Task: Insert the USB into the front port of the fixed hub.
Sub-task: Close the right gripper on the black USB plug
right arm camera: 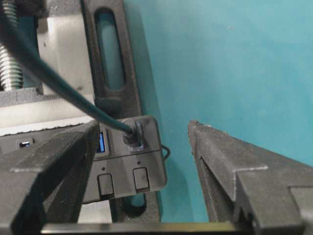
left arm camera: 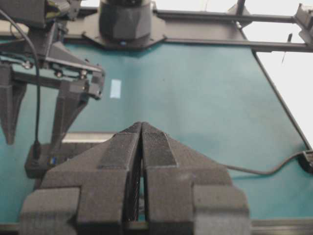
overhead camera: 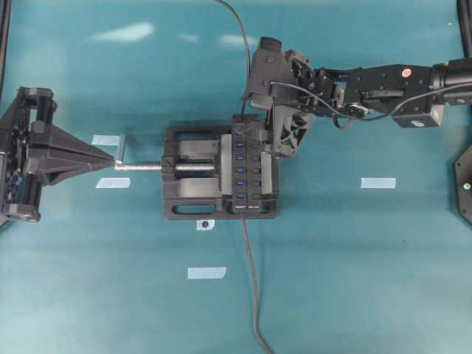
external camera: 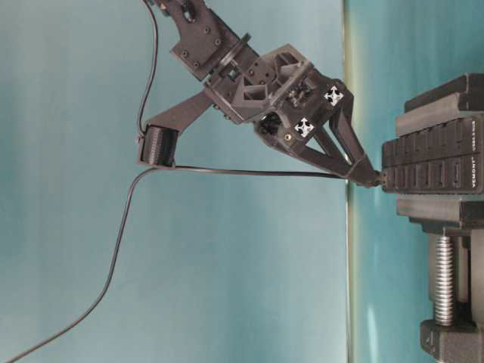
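The USB plug (right arm camera: 131,138) sits in the end port of the fixed hub (right arm camera: 142,161), and its thin black cable (right arm camera: 54,81) runs up and left. My right gripper (right arm camera: 144,126) is open, with one finger (right arm camera: 58,161) on each side of that hub end and neither touching the plug. From above, the hub (overhead camera: 247,164) lies clamped in the black vise (overhead camera: 193,177), and the right gripper (overhead camera: 259,127) hangs over its far end. My left gripper (overhead camera: 116,162) is shut, its tip at the end of the vise screw (overhead camera: 147,167). In the left wrist view the gripper (left arm camera: 141,128) shows nothing between its pads.
The hub's own cable (overhead camera: 252,295) trails toward the near table edge. The USB cable (overhead camera: 240,29) loops off the far edge. Several pale tape strips (overhead camera: 378,182) and a small black marker (overhead camera: 204,223) lie on the teal mat.
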Robot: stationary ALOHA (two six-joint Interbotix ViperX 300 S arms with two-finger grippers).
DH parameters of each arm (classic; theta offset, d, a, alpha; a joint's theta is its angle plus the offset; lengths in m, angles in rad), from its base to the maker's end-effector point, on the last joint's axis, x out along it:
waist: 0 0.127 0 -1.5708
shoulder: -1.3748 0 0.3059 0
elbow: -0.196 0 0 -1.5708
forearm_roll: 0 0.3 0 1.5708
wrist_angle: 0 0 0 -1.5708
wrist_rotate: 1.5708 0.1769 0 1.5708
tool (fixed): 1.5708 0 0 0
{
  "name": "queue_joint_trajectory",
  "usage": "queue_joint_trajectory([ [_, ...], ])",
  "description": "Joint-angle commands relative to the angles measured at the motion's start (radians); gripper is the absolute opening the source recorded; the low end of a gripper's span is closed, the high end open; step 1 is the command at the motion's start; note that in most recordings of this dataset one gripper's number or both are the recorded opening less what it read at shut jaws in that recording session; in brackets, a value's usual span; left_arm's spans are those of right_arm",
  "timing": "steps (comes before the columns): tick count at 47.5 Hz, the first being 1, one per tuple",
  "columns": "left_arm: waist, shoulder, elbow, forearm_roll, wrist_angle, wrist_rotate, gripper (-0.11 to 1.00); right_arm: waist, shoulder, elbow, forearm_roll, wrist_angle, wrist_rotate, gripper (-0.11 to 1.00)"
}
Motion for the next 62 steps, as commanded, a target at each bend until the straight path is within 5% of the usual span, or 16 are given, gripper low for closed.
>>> queue_joint_trajectory([
  [1, -0.002, 0.003, -0.011, 0.002, -0.006, -0.002, 0.0, 0.003, -0.015, -0.021, -0.002, -0.008, -0.011, 0.71],
  [12, -0.002, 0.003, -0.011, 0.002, -0.006, -0.005, 0.0, 0.003, -0.015, -0.023, -0.002, -0.009, -0.006, 0.68],
  [29, -0.002, -0.011, -0.011, 0.002, -0.006, -0.005, 0.0, 0.012, -0.015, -0.023, -0.002, -0.009, -0.011, 0.34],
  [45, -0.002, -0.012, -0.008, 0.002, -0.006, -0.003, 0.0, 0.031, -0.018, -0.023, -0.002, -0.011, -0.011, 0.13],
  [62, -0.002, -0.017, -0.003, 0.002, -0.006, -0.005, 0.0, 0.037, -0.026, -0.023, -0.002, -0.011, -0.005, 0.09],
])
